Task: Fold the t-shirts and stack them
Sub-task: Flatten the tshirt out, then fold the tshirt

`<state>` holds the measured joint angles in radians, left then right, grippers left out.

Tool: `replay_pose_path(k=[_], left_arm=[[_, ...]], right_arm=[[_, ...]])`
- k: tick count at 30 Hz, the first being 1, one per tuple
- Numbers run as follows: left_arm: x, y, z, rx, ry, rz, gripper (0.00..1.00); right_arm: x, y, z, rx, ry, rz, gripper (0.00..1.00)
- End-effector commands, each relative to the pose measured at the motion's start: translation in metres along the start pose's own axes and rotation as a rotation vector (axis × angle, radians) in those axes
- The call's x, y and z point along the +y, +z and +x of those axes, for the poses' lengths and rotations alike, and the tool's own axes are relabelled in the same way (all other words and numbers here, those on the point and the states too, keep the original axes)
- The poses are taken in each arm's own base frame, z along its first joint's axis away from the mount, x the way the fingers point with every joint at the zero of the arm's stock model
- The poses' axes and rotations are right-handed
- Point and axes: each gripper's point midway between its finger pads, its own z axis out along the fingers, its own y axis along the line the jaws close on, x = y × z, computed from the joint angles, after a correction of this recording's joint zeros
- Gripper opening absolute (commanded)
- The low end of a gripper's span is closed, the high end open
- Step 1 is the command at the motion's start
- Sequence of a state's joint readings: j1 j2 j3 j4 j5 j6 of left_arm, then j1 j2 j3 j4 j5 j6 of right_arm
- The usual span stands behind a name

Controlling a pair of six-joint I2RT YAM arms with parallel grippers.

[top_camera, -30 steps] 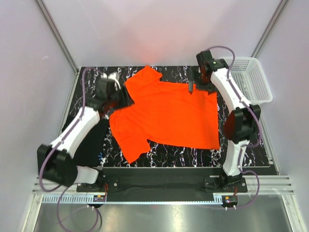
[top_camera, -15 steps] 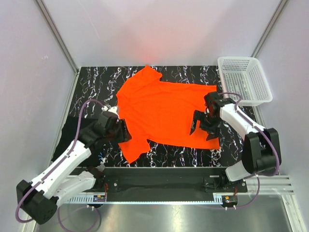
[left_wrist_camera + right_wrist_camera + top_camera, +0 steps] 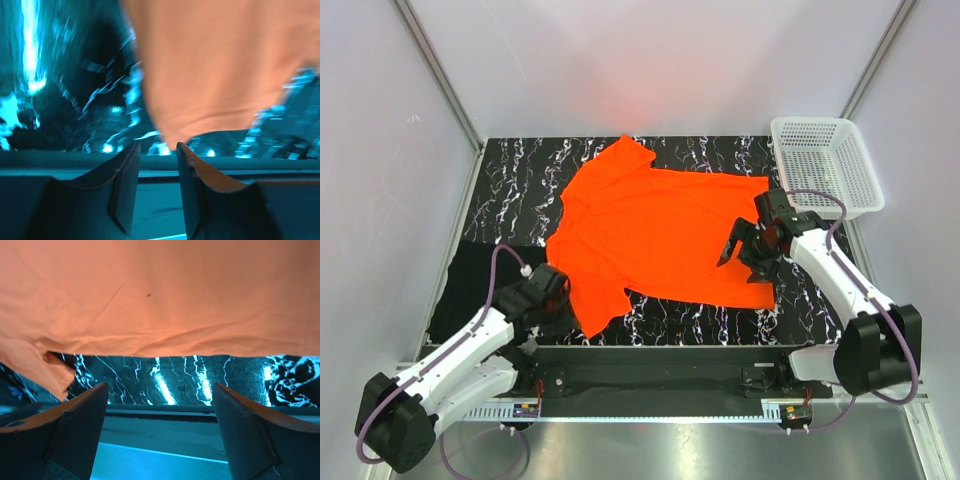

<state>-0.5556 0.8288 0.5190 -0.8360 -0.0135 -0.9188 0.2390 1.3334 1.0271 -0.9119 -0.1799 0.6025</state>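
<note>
Orange-red cotton, a short-sleeved t-shirt [image 3: 660,235], lies spread flat across the middle of the black white-veined marbled mat [image 3: 520,180], collar towards the mat's left side and hem towards its right. A second ago I had both arms in the air over the shirt, the left by its collar end and the right near its far right corner. They have since come down and swung back to the mat's near half.

The left gripper [image 3: 558,302] now sits low by the mat's near left corner. Its wrist view shows the jaws close together with nothing between them, the tip of the near sleeve just beyond. The right gripper [image 3: 745,258] hangs over the mat's right side with its jaws wide apart and empty, the shirt's edge just ahead of them.

The plain black folded shirt [image 3: 465,290] rests at the mat's left edge, and the white plastic mesh basket [image 3: 860,170] stands off its far right corner.

I take the flattening as done and the first fold as next; the left jaws would need to open first.
</note>
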Motion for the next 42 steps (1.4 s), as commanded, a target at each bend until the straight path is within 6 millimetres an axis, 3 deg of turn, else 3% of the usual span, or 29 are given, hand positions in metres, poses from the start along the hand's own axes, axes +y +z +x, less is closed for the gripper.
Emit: replay_pose_path(k=[1, 7, 16, 25, 31, 36, 42], left_arm=[[-0.004, 0.014, 0.018, 0.064, -0.102, 0.043, 0.39], [-0.003, 0.023, 0.019, 0.065, -0.084, 0.047, 0.39], [-0.012, 0.017, 0.015, 0.051, -0.087, 0.083, 0.41], [-0.008, 0.033, 0.017, 0.092, -0.083, 0.022, 0.44], [-0.009, 0.034, 0.018, 0.102, -0.085, 0.022, 0.29], [-0.013, 0.031, 0.014, 0.090, -0.065, 0.031, 0.00], [-0.022, 0.023, 0.005, 0.065, -0.009, 0.060, 0.00]], right_arm=[[-0.014, -0.015, -0.009, -0.122, 0.117, 0.049, 0.88], [-0.035, -0.011, -0.004, -0.127, 0.195, 0.080, 0.84], [-0.051, -0.006, -0.001, -0.135, 0.242, 0.104, 0.84], [-0.062, -0.004, -0.006, -0.141, 0.290, 0.126, 0.84], [-0.079, 0.004, 0.001, -0.101, 0.420, 0.139, 0.83], [-0.100, 0.012, 0.011, -0.048, 0.611, 0.142, 0.83], [-0.124, 0.011, 0.014, -0.084, 0.715, 0.162, 0.74]])
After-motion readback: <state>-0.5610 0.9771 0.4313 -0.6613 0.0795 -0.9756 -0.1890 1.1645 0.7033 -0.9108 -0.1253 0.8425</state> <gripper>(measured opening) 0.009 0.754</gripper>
